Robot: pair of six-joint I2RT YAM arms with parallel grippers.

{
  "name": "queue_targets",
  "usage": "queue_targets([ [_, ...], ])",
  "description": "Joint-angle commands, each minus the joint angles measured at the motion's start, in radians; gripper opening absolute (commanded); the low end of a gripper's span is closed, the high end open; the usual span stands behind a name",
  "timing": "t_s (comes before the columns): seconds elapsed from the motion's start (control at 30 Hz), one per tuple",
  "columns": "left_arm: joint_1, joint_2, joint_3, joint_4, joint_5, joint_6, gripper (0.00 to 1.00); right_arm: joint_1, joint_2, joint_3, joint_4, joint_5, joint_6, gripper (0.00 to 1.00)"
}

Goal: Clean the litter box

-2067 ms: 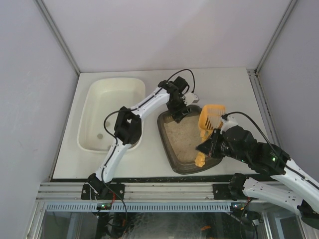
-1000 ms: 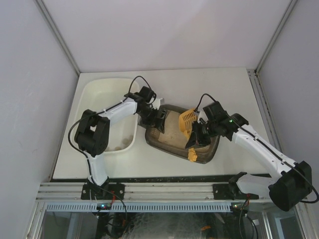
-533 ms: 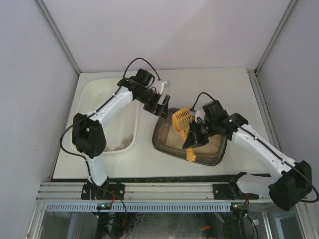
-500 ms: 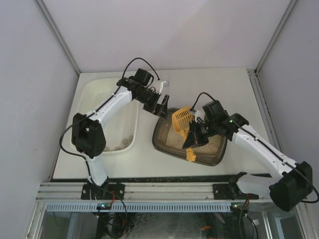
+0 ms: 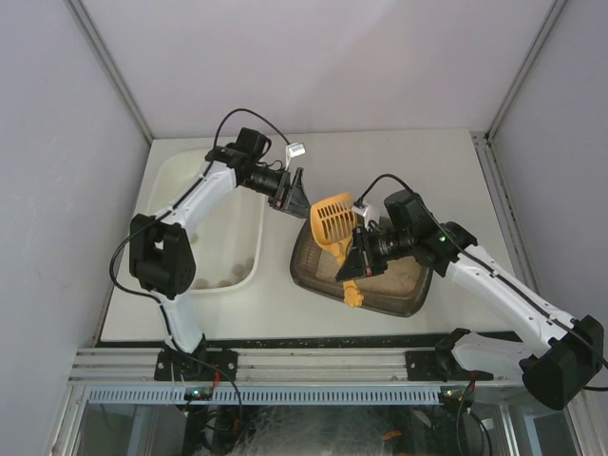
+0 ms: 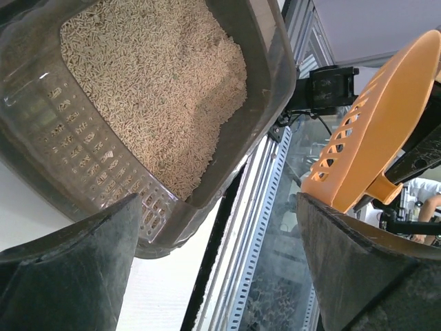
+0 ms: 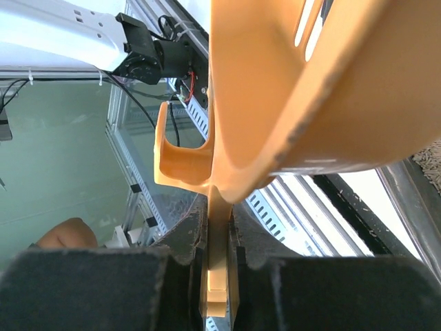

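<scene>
Litter box (image 5: 399,302): a dark tray on the table (image 5: 446,171). It lies under the right gripper and just nearer the arm bases than the left gripper.
Long axis: from above it runs roughly left to right, with the right end turned a little toward the arm bases. The short ends face the white tub (image 5: 161,190) and the right side of the table.
Litter (image 5: 407,275): pale grains cover the tray floor. The left wrist view shows them reaching up to the ribbed wall (image 6: 103,172).
Left gripper (image 5: 290,195): its fingers (image 6: 69,269) are spread wide and hold nothing. It hangs off the tray's far-left corner, and the near-left corner shows between the fingers in the wrist view.
Right gripper (image 5: 361,258): its fingers (image 7: 89,289) are clamped on the narrow handle of the scoop (image 5: 332,218).
Scoop: orange and slotted, and lifted off the litter. The head points away from the right gripper toward the far left and ends near the left gripper. The handle's hooked end (image 5: 353,296) sticks out on the gripper's near side, over the tray's near edge.
White tub: beside the tray's left end, on the far side of the left gripper from the right one. A few brownish clumps (image 5: 226,280) lie in its near right corner.
</scene>
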Motion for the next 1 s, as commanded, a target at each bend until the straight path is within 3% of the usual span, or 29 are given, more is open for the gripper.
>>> queue_targets([
  [0.0, -0.024, -0.042, 0.037, -0.038, 0.167, 0.039, 0.91, 0.008, 0.03, 0.004, 0.095, -0.002, 0.028, 0.0],
  [0.1, -0.023, -0.028, 0.069, -0.117, 0.121, 0.111, 0.84, -0.025, 0.01, 0.012, 0.086, -0.003, 0.023, 0.0],
  [0.27, -0.015, -0.02, 0.07, -0.184, 0.101, 0.182, 0.86, -0.104, -0.058, 0.02, 0.011, 0.025, -0.005, 0.0],
  [0.5, -0.018, -0.02, 0.1, -0.224, 0.153, 0.198, 0.88, -0.049, 0.013, 0.023, 0.058, 0.042, -0.011, 0.0],
  [0.97, -0.038, 0.052, 0.121, -0.128, 0.181, 0.094, 0.76, 0.021, 0.075, 0.04, 0.144, 0.016, 0.016, 0.0],
])
